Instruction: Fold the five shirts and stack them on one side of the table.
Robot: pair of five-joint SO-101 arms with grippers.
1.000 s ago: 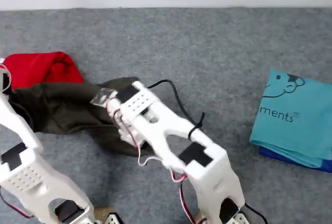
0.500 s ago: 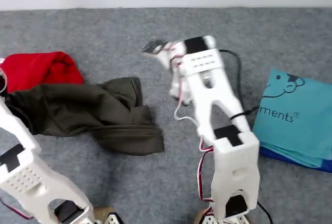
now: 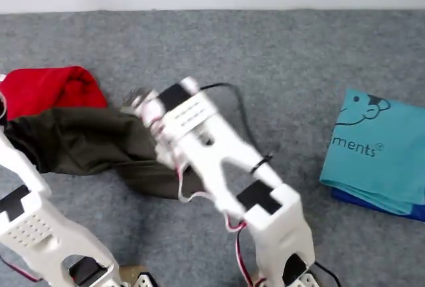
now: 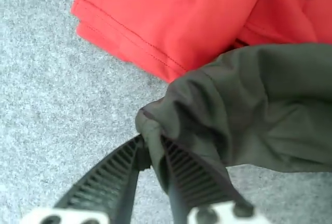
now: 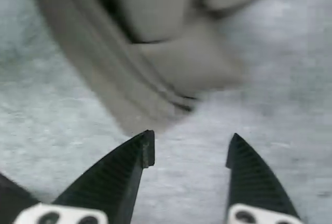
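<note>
High view: olive shirt (image 3: pixel 86 142) is laid lengthwise left-to-right, centre-left on the counter (image 3: pixel 299 54), with the right gripper (image 3: pixel 137 98) over its right end.
Left wrist view: left gripper (image 4: pixel 153 154) is clamped on its edge.
Right wrist view: right gripper is spread wide, cloth just ahead.

The left arm (image 3: pixel 30 224) rises from the near left corner of the table (image 3: pixel 299 54) and runs along its left edge, its white links bent at the elbow. The left gripper (image 4: pixel 151 149) has its two black ridged fingers pinched together on a fold of the dark shirt (image 4: pixel 249 105). The right arm (image 3: pixel 275 227) stands at the near edge, right of the middle, and leans far over towards the table's left half. The right gripper (image 5: pixel 189 149) points down, its fingers spread apart and holding nothing.
</note>
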